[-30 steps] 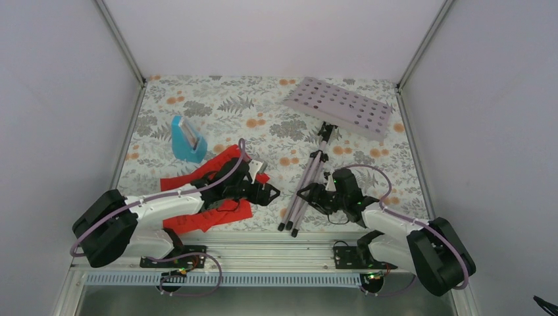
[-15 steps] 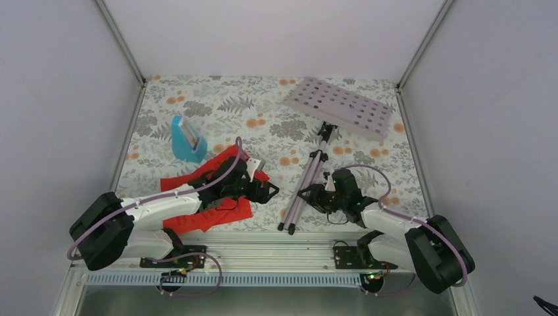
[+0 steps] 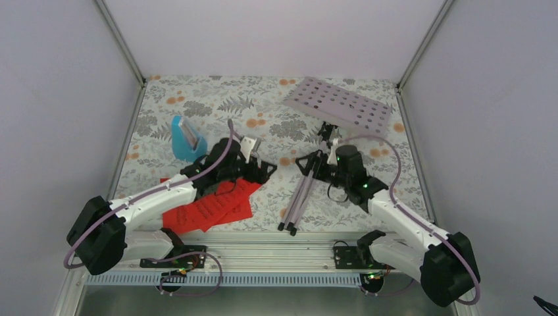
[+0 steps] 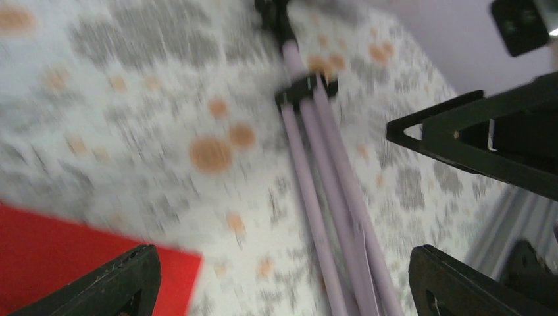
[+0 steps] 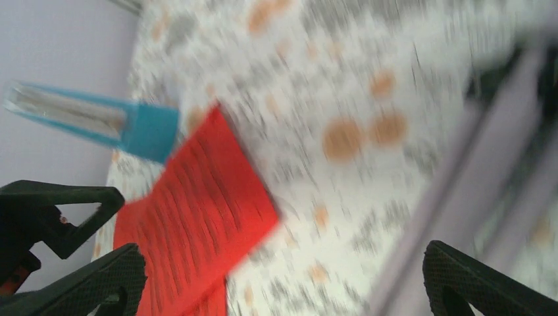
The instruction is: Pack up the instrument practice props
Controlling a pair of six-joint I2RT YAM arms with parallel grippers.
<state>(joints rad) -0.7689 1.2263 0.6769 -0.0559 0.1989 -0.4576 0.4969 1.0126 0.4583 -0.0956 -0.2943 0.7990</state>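
Three props on a floral-print tabletop (image 3: 217, 105), two end effectors above it.

1. Music stand (image 3: 339, 105), pale lilac. It lies on its side at right of centre. The perforated desk is towards the far right corner. The folded legs run back towards the near edge and lie flat and close together.

2. Sheet-music pages (image 3: 210, 209), bright red with black notes. They lie flat at near left, overlapping one another, and are apart from the stand legs.

3. Metronome (image 3: 184, 139), light blue wedge. It stands at far left, just beyond the pages.

4. Left end effector (image 3: 260, 164). Fingers spread wide and empty. It hangs over the far right corner of the pages, between the metronome and the stand legs. In the left wrist view the legs (image 4: 329, 217) cross the tabletop between the two fingers (image 4: 125, 280), nearer the right-hand one. A corner of the red pages (image 4: 66, 257) sits by the left-hand one. Neither is touched.

5. Right end effector (image 3: 314, 168). Fingers spread wide and empty. It hangs over the upper part of the stand legs, just below the desk, and points towards the left end effector. The right wrist view is blurred. There the lilac legs (image 5: 474, 164) pass under the right-hand finger (image 5: 487, 283). The red pages (image 5: 197, 217) and the metronome (image 5: 99, 118) lie farther off, on the left-hand side.
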